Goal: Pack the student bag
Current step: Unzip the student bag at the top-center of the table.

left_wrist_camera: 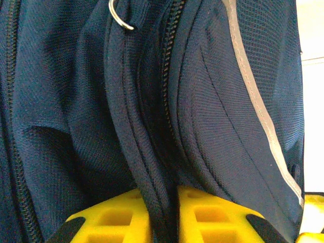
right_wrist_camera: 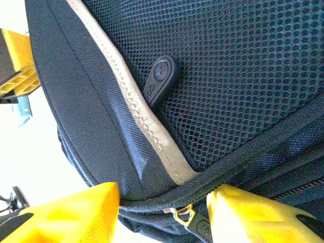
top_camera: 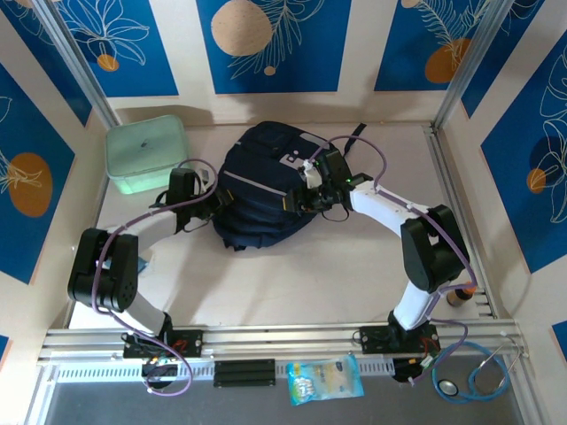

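Item 1, student bag (top_camera: 257,205): dark navy. In the top view we find it lying at the back centre of the table (top_camera: 310,274), with the mint green box (top_camera: 146,155) well apart to its left.

Item 2, left gripper (top_camera: 215,202): the top view puts it at the bag's left flank. Its wrist view adds that the yellow fingers (left_wrist_camera: 109,223) stand narrow, pinching a piped seam of navy fabric beside a zip. A metal ring (left_wrist_camera: 120,17) hangs above.

Item 3, right gripper (top_camera: 308,188): from above it sits on the bag's right side. From its wrist we see the jaws apart, straddling the bag's edge and a zip pull (right_wrist_camera: 195,224), with a gap on either side. The same view shows black mesh, a pale stripe (right_wrist_camera: 136,116) and a dark rubber tab (right_wrist_camera: 161,78).

Item 4, writing: the tab's embossed mark and the bag's white patches are too small for us to read. The same goes for the print on the packet (top_camera: 325,379) at the near edge, left of a stethoscope (top_camera: 478,376)
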Available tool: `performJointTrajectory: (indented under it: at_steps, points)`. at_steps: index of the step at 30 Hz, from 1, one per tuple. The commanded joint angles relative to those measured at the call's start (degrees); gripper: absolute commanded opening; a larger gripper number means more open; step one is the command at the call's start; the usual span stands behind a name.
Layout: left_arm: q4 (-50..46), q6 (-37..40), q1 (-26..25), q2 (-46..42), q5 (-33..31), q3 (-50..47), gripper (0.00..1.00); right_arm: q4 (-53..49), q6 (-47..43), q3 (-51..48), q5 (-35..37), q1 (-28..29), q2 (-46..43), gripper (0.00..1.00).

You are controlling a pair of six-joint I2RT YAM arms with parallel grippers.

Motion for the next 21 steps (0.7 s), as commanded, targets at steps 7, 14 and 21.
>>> performJointTrajectory:
  at_steps: [7,14,21]
  points:
    - [0.97,0.73,0.02,0.73,2.97,0.89,0.17,-3.07,-8.87,-2.58,4.09,2.81,-4.29,0.48]
    - [1.21,0.7,0.0,0.99,3.45,1.25,0.17,-5.88,-11.99,-2.66,9.73,3.5,-4.59,0.45]
    - [1.93,0.18,-0.01,1.2,3.64,0.99,0.17,-6.69,-12.26,-1.12,14.18,4.7,-2.63,0.27]
